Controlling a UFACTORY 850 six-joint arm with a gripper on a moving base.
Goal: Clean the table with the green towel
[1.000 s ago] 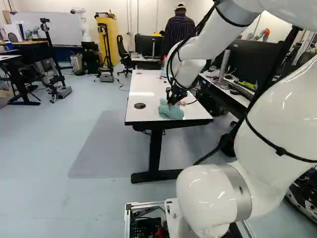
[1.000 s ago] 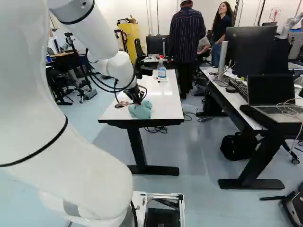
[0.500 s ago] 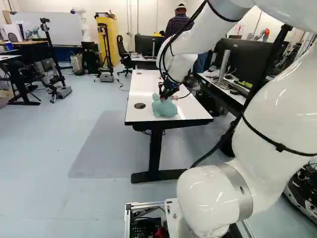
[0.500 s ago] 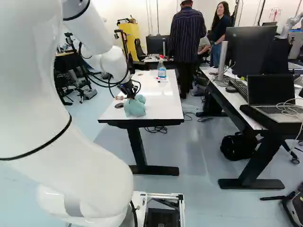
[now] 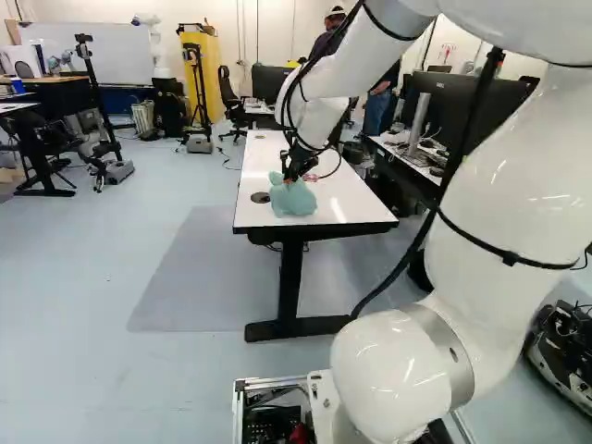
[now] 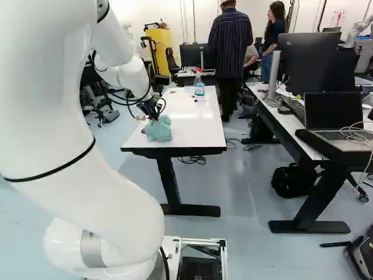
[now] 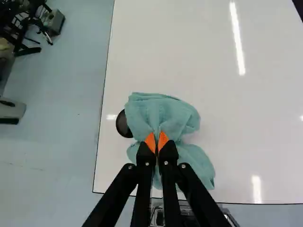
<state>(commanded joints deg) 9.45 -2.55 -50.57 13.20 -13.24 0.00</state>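
A black two-fingered gripper (image 7: 156, 143) is pinching a crumpled blue-green cloth towel (image 7: 163, 113) at the near end of a white rectangular table (image 7: 189, 47), ideally wiping with light, even pressure.

The white arm (image 5: 504, 176) is arched above its lowest joint (image 5: 400, 368) and extended forward. The black gripper (image 5: 288, 179) is angled downward, its two orange-padded fingers (image 7: 146, 158) drawn closely together.

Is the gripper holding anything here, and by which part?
Yes, the green towel: the gripper pinches it by a gathered fold near its middle.
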